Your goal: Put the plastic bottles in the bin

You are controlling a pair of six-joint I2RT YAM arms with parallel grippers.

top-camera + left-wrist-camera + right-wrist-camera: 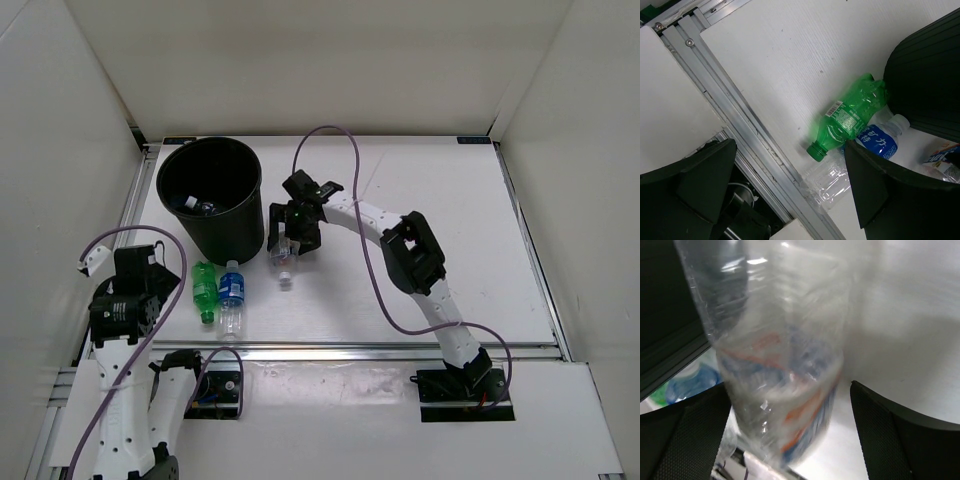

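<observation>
The black bin (pixel 215 228) stands at the far left; a clear bottle (pixel 200 207) lies inside it. The green bottle (pixel 204 288) and the blue-label bottle (pixel 232 297) lie side by side in front of the bin. They also show in the left wrist view: green bottle (pixel 849 119), blue-label bottle (pixel 879 141). My left gripper (pixel 160 262) is open and empty, left of them. My right gripper (pixel 288 238) is open, its fingers either side of the white-blue label bottle (pixel 281 256), right of the bin. That bottle (pixel 785 365) looks blurred, with a gap to the right finger (pixel 905 440).
The bin's ribbed wall (pixel 925 80) fills the upper right of the left wrist view. An aluminium rail (pixel 380 352) runs along the table's near edge, close to the green bottle's cap. White walls enclose the table on three sides. A purple cable (pixel 345 140) loops over the right arm.
</observation>
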